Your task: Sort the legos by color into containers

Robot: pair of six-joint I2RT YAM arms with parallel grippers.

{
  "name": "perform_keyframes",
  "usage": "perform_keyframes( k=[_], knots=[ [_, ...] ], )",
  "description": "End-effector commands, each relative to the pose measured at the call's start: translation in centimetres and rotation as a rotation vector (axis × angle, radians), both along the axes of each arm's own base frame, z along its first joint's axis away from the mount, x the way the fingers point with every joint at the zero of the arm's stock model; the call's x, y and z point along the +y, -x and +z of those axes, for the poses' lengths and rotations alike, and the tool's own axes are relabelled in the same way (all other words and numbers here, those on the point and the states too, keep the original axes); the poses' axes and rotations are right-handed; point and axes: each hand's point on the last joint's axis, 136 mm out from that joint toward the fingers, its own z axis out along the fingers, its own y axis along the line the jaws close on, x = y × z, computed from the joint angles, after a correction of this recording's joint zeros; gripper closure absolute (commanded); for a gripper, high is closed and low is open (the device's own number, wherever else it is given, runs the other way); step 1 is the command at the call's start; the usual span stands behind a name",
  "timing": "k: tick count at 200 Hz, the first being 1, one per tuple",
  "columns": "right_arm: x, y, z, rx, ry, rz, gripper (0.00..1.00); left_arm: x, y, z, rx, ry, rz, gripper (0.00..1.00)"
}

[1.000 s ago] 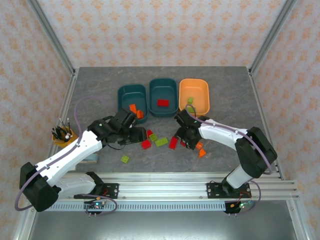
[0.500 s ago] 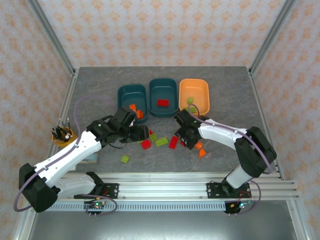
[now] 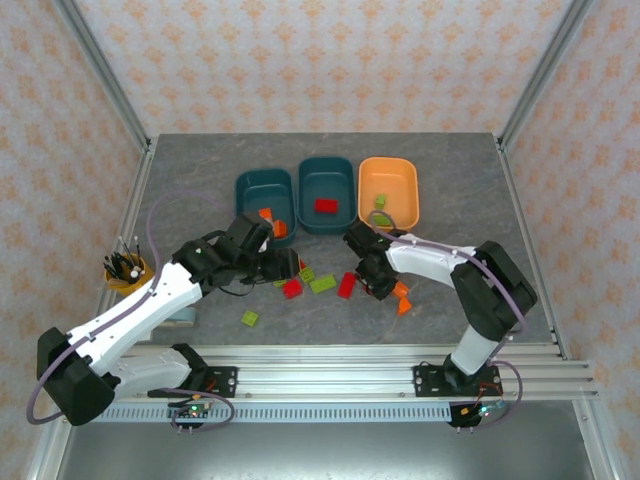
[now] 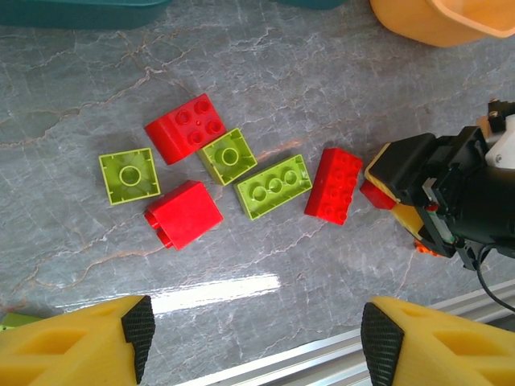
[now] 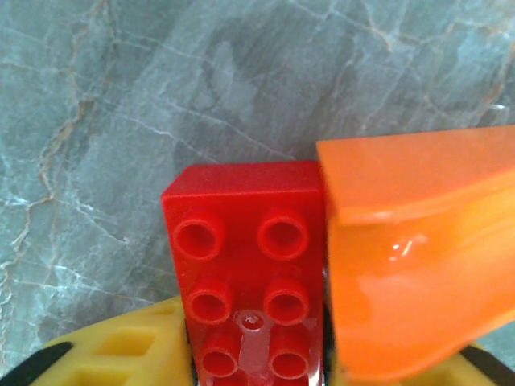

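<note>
Right gripper [image 5: 265, 366] near-right of middle teal tub [image 3: 328, 175], jaws seemingly pinching red brick [image 5: 245, 273]; orange brick [image 5: 410, 241] touches it, so lift straight up. Left gripper [image 4: 257, 326] jaws wide, empty.

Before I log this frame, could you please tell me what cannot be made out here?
- Right wrist view: whether the right hand grips the red brick; that brick and an orange piece cover its fingertips.
- Top view: the left hand partly hides the bricks beneath it.
- Left wrist view: the orange tub is cut by the top edge, contents unseen.
</note>
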Motion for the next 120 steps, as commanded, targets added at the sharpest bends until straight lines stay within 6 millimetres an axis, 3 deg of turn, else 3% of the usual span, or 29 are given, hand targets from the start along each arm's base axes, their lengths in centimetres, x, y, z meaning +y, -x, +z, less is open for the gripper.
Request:
perform_keyframes(
  k=[1,29,76,105,120],
  knots=[
    [0.2,-1.7,-0.3,-0.057,0.028,0.003,0.63,-0.8,-0.2,2.1,-0.058,0.07,-0.015,0.26],
    [0.4,-2.3,1.4,-0.101,0.027,0.027,0.68,-1.2,-0.4,3.4,-0.073,0.11,-0.002,0.23],
    [2.7,-4.1,10.1,-0.277,0.08,0.226,0.68,-1.1,-3.1,7.6,-0.108,0.109,0.058,0.16],
    [6.2,-7.3,13.8,-0.388,0.053,0.421,0.68,1.1,-6.2,8.7,-0.106,0.119,0.168,0.14],
    [8.5,-9.3,14.4,-0.398,0.044,0.562,0.68,2.1,-8.0,8.7,-0.102,0.129,0.211,0.14]
  ],
)
